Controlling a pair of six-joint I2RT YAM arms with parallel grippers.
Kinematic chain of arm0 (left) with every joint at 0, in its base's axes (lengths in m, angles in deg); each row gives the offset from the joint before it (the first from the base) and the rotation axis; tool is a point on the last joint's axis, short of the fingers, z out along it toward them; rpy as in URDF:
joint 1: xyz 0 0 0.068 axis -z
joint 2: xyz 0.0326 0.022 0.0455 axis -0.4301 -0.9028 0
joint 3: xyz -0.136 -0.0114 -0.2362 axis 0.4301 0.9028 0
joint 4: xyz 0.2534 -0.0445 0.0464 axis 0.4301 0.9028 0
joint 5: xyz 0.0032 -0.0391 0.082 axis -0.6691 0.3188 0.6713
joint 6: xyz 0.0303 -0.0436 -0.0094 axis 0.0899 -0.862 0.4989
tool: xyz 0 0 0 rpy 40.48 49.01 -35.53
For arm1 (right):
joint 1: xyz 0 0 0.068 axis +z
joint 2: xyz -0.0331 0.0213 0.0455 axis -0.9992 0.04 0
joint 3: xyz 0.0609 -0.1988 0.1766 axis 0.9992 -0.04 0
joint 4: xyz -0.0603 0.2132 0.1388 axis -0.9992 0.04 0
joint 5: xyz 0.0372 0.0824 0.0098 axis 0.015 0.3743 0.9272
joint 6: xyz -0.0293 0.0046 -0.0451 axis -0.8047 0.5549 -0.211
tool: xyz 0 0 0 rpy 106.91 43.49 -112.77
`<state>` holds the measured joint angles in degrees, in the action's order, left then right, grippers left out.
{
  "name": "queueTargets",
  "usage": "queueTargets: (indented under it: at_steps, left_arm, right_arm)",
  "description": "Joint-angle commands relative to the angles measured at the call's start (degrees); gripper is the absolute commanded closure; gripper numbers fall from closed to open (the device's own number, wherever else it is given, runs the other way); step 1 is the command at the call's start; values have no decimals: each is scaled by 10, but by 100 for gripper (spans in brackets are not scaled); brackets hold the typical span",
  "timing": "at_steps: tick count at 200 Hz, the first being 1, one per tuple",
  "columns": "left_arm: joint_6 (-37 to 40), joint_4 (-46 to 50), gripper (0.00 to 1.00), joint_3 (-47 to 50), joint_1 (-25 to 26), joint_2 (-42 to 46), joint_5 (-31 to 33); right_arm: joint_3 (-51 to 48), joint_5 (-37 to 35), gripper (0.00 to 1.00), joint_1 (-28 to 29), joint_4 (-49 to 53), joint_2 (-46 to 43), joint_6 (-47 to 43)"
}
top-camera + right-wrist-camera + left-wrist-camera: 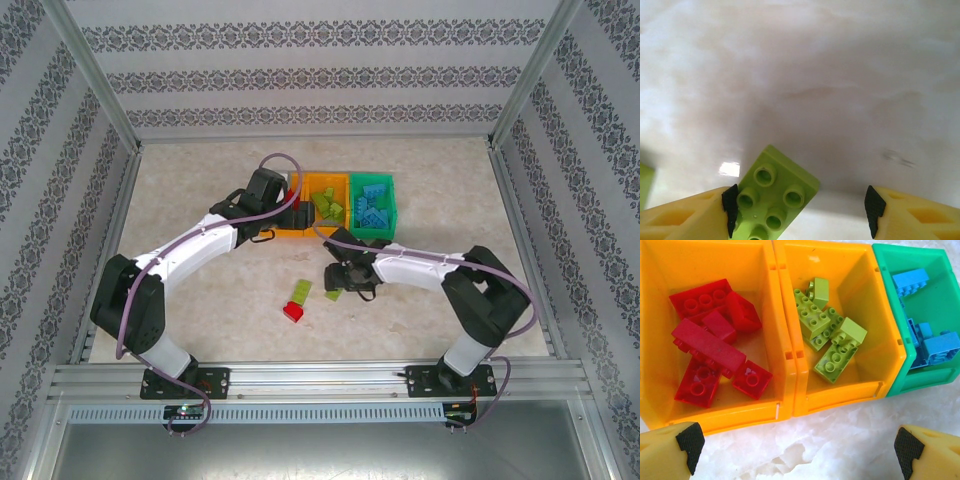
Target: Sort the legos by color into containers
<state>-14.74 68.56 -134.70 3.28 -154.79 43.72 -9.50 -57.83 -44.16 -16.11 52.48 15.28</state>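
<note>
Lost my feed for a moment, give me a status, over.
Left gripper open, above the bins. Right gripper open, straddling a lime brick on the table, not clamped. Red brick and second lime brick loose nearby. Nothing in the way.

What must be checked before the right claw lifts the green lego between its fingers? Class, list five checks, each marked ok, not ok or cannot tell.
1. Green lego inside right claw: ok.
2. Both pads touching it: not ok, one stands apart.
3. Middle bin holds only green: ok.
4. Room left in that bin: ok.
5. Left claw off the path there: cannot tell; it hangs open by the bins.
</note>
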Motion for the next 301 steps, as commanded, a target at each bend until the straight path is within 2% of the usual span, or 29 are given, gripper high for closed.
queueTargets:
  at_steps: [1,39,89,124,143,168,189,208,264,301]
  left_arm:
    - [-11,11,1,9,-8,22,16]
    - [-6,23,1,22,-8,36,27]
    - [43,55,0,68,-7,70,30]
    - [53,62,0,113,-3,95,35]
    - [52,64,0,129,-3,107,38]
    - [54,73,0,141,2,120,50]
    - [66,82,0,146,9,129,60]
    - [83,87,0,148,22,129,61]
    - [137,125,0,136,101,87,88]
    - [136,143,0,128,144,48,72]
  right_arm:
    - [-10,-10,29,1,18,-34,-5]
    - [14,-5,25,19,27,-27,41]
    - [5,16,24,19,28,13,127]
    - [22,26,25,12,23,44,136]
    - [39,32,31,11,33,69,129]
    - [47,35,45,9,58,93,118]
    - [44,35,58,4,67,94,107]
    - [53,28,65,-2,70,82,94]
    - [153,21,70,-43,83,28,19]
    - [241,50,70,-95,75,53,-11]
